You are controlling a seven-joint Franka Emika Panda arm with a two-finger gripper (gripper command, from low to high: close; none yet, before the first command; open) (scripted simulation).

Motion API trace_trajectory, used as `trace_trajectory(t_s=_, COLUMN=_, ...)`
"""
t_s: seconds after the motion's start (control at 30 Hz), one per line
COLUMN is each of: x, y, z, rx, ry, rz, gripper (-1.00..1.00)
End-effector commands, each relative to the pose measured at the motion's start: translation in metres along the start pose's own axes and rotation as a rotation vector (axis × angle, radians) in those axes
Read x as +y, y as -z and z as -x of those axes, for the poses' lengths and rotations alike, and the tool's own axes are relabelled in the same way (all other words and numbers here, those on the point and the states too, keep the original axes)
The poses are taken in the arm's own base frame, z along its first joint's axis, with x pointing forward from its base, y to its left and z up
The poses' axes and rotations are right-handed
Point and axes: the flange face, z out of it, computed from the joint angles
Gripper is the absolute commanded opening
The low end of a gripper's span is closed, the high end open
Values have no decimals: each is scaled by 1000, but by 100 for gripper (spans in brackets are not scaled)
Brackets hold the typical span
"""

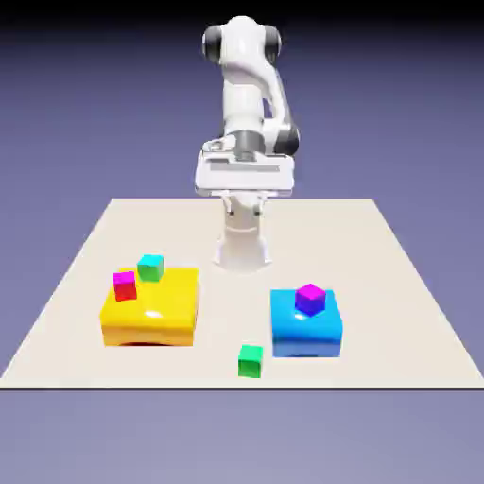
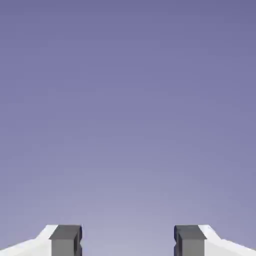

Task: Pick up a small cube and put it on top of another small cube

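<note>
- pincer (image 2: 128,240) open, nothing between its tips; hand view shows only backdrop.
- green cube (image 1: 250,361) sits on the desk (image 1: 397,284) near its front edge, toward 6 o'clock from the raised hand, well apart.
- purple cube (image 1: 310,299) rests on the blue block (image 1: 304,333), at 1 o'clock from the green cube.

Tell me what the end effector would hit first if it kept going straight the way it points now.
Nothing, as far as the pictures show. The hand view has only the plain blue-violet backdrop between the open end effector tips: no cube, block or table. In the exterior view it is raised well above the table, though depth ahead is unclear.
</note>
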Motion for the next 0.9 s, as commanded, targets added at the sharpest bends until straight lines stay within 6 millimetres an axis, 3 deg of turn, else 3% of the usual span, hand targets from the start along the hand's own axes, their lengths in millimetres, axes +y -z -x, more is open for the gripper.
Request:
trace_trajectory(t_s=0.0, x=-1, y=-10, z=1, rx=-33, ry=41, rz=12, gripper=0)
trace_trajectory(t_s=0.23, x=-1, y=-86, z=20, rx=-260, ry=349, rz=89, gripper=0)
trace_trajectory(t_s=0.53, x=11, y=-178, z=60, rx=-545, ry=782, rz=172, gripper=0)
trace_trajectory(t_s=0.87, x=35, y=-256, z=102, rx=-842, ry=1275, rz=256, gripper=0)
